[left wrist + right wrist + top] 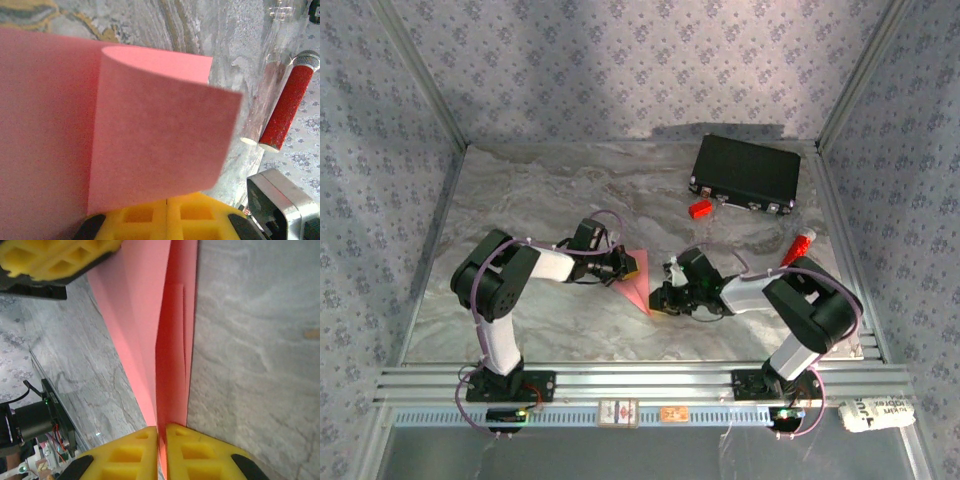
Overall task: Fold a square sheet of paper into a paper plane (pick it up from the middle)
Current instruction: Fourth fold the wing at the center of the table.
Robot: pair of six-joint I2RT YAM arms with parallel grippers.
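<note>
The salmon-pink sheet of paper [635,282] is folded into a narrow pointed wedge and held between both arms over the middle of the table. My left gripper [626,266] is on its left part, my right gripper [663,297] at its near right edge. In the left wrist view the yellow fingers [150,217] are pressed together under the paper [150,140], whose flap curls over toward the camera. In the right wrist view the right gripper [161,432] is part open with the folded edge of the paper [172,340] between its pads. The left gripper [55,260] sits on the paper's left part.
A black case [745,172] lies at the back right with a small red block [699,209] in front of it. A red-and-white tube [798,246] lies behind my right arm and stands out in the left wrist view [287,107]. An aluminium rail [640,380] lines the near edge.
</note>
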